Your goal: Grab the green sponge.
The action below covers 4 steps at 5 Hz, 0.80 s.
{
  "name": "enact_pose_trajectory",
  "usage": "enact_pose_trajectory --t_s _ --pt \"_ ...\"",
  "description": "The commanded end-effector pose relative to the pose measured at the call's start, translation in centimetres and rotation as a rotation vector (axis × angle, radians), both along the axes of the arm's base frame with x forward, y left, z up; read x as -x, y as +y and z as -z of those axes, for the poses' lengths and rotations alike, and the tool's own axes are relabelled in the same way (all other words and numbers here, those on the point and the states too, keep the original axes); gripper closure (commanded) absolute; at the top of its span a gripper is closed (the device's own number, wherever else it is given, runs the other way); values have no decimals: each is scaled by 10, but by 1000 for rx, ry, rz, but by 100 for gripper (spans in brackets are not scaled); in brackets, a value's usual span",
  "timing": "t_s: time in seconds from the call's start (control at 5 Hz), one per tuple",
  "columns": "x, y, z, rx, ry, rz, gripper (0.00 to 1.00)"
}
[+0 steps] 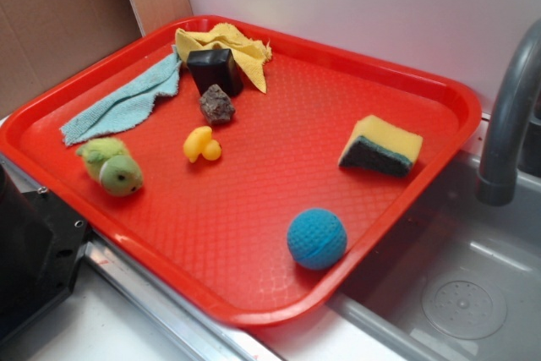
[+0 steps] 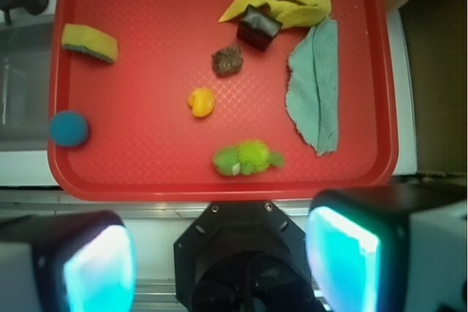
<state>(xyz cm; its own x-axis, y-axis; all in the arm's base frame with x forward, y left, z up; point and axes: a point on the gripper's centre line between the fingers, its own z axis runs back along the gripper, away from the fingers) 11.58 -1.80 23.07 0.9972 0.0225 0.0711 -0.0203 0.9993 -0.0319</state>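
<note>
The green sponge [image 1: 382,147] is a yellow foam wedge with a dark green scouring layer. It lies at the right side of the red tray [image 1: 279,183], apart from everything else. In the wrist view the green sponge [image 2: 89,42] is at the upper left of the tray [image 2: 146,151]. My gripper [image 2: 219,268] hangs high over the robot's black base, outside the tray's near edge and far from the sponge. Its two teal-padded fingers [image 2: 99,272] stand wide apart with nothing between them.
On the tray lie a blue ball [image 1: 317,238], a green plush toy [image 1: 112,166], a yellow duck [image 1: 202,144], a brown rock [image 1: 217,104], a black block [image 1: 215,70], a yellow cloth [image 1: 241,46] and a teal cloth [image 1: 127,103]. A grey faucet [image 1: 507,116] and sink [image 1: 456,293] are at the right.
</note>
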Motion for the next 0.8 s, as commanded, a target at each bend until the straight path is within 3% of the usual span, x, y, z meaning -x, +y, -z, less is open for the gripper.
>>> enact_pose_trajectory --t_s 0.0,0.2,0.4,0.6 --pt "-63 -33 40 -51 47 321 0" --pt "-105 -47 71 -65 37 425 0" --pt "-143 -64 94 -123 -27 425 0" --pt "-143 -64 94 -123 -27 425 0"
